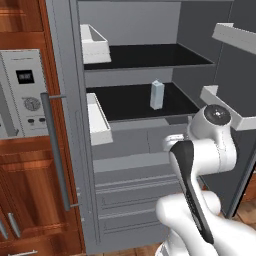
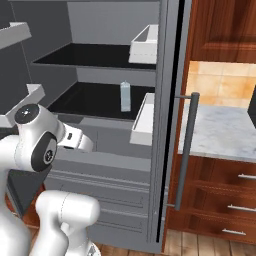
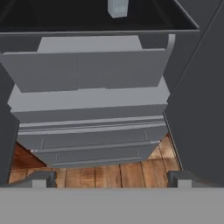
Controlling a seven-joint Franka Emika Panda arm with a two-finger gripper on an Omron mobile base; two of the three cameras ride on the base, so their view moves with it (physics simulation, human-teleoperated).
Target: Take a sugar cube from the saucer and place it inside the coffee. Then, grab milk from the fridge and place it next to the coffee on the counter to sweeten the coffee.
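Fridge (image 1: 67, 125) open; milk (image 1: 157, 95) upright on black shelf (image 1: 125, 102), frame centre. Door bins (image 1: 98, 120) flank it. Claw (image 3: 112, 179) spread wide, empty, facing lower drawers (image 3: 92, 144).

The milk (image 3: 117, 7) is running off the hand view's top edge — upper part cut off. The fridge (image 1: 150, 65) is extending past every picture's edges.

**What I count in front of me**

I see one fridge (image 1: 125, 165) standing open, with two black shelves (image 1: 145, 56) and four white door bins (image 1: 95, 42). One milk carton (image 1: 157, 95) stands on the lower shelf. There are two long bar handles (image 1: 55, 150), one oven panel (image 1: 22, 92), and one stretch of marble table (image 2: 220, 132).
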